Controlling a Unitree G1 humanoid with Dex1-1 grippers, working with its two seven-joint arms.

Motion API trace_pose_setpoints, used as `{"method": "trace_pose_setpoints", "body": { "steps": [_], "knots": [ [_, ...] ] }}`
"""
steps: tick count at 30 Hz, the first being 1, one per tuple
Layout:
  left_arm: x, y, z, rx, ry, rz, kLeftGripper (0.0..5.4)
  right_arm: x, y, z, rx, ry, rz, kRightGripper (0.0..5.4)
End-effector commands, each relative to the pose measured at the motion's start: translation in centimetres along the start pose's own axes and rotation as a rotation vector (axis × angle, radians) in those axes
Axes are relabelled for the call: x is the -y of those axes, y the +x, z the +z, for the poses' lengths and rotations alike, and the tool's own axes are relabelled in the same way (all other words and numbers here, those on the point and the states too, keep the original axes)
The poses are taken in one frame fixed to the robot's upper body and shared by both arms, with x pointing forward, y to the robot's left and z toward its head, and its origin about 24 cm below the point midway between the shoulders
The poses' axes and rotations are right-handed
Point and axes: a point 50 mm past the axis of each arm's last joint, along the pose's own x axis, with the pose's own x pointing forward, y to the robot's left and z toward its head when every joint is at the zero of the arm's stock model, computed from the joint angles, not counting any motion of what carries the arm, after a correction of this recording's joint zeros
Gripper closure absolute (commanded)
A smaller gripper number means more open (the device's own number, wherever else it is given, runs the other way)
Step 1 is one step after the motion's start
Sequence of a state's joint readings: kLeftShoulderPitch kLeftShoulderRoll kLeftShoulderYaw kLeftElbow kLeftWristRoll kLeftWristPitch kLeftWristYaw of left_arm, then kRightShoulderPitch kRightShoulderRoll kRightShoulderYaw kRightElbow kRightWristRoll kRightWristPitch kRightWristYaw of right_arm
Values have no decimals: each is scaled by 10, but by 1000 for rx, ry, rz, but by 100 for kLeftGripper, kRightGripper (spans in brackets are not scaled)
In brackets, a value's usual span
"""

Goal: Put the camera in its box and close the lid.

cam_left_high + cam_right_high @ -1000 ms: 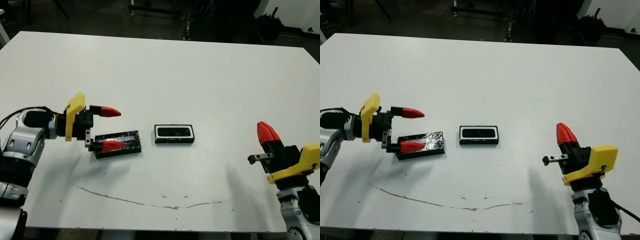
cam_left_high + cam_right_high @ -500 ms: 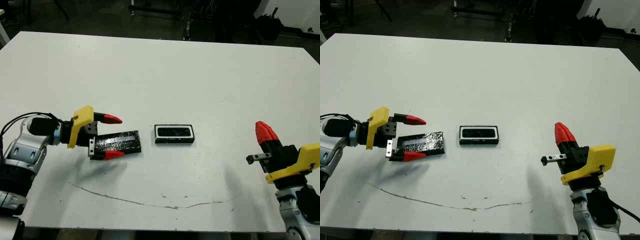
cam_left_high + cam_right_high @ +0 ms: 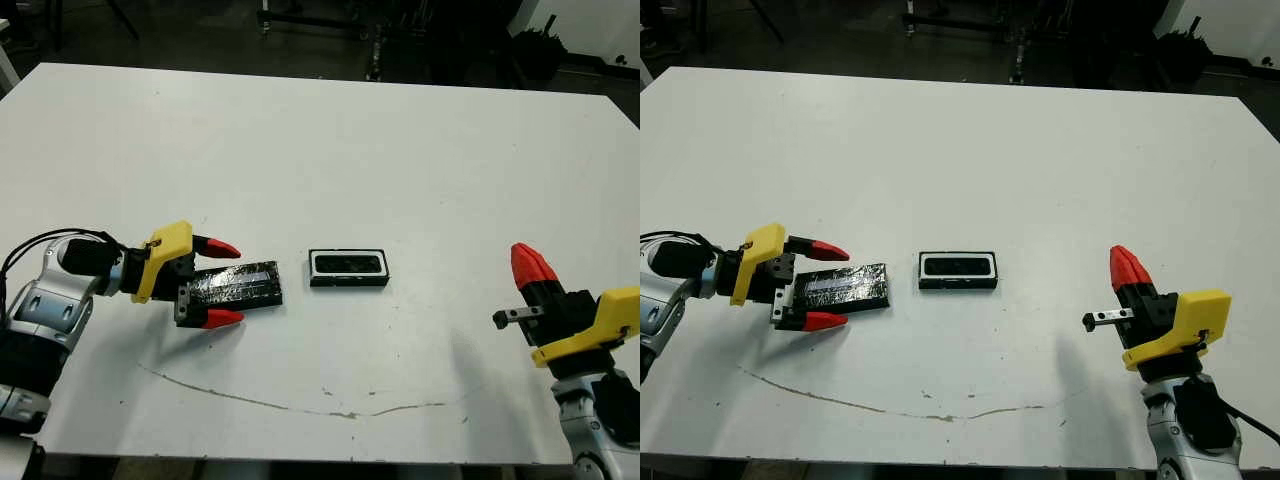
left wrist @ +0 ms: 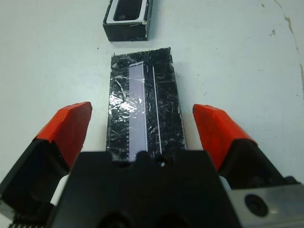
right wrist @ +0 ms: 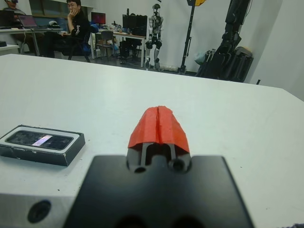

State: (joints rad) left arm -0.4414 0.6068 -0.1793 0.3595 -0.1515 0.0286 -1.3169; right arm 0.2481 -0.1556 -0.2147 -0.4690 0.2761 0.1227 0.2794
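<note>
At the centre of the white table [image 3: 400, 150], the box [image 3: 348, 268] is lying flat and uncovered, its white-lined tray holding the camera [image 3: 347, 263], a dark bar sitting inside the black walls. Just beside it, at about nine o'clock and not touching it, the lid [image 3: 240, 285] is resting flat on the table, its crinkly reflective top and pale stripe facing up. The left gripper [image 3: 217, 283] is straddling the lid's outer end with its red-tipped fingers [image 4: 69, 128] spread wide, one on each long side, with a gap showing between each tip and the lid's edges. Well apart, at roughly four o'clock from the box, the right gripper [image 3: 531, 265] is hovering near the table's front edge, its two red tips pressed together and holding nothing. Beyond the table, a person [image 5: 78, 23] is sitting at a desk.
</note>
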Motion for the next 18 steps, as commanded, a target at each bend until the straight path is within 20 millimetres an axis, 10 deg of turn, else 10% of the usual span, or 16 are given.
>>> {"method": "trace_pose_setpoints", "body": {
  "steps": [1,18],
  "knots": [
    [1,-2,-8,-39,-22,-4,0,2,0,0,-4,-9,1,539],
    [0,-8,-21,10,-252,-11,0,3,2,0,-8,-22,16,539]
  ]
}}
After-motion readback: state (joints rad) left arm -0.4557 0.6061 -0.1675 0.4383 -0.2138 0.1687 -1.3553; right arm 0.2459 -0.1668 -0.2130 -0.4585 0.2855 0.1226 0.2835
